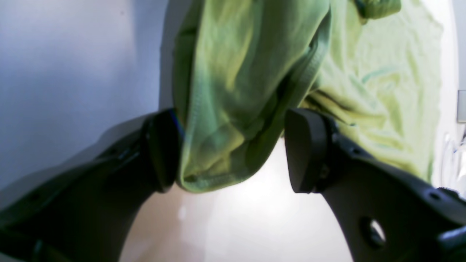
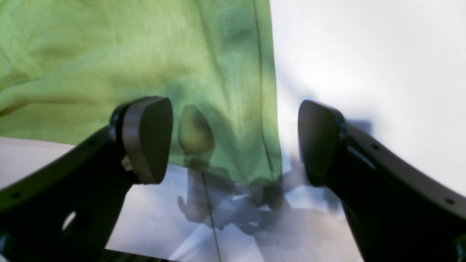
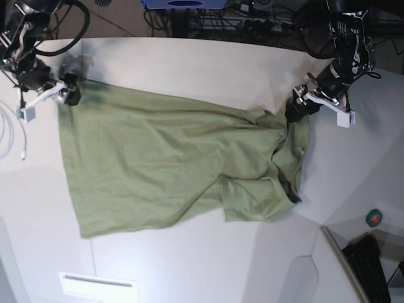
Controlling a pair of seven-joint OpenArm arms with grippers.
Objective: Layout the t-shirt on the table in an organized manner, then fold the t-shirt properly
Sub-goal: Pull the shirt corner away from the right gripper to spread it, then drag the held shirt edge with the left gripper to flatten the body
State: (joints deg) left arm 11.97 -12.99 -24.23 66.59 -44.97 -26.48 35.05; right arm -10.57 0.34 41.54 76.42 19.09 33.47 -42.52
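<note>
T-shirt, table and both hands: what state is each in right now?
t-shirt: spread mostly flat, collar end bunched and wrinkled.
table: shirt lying across it.
left hand: open, a fold of the collar end hanging between its fingers.
right hand: open wide at the shirt's hem corner, gripping nothing.
</note>
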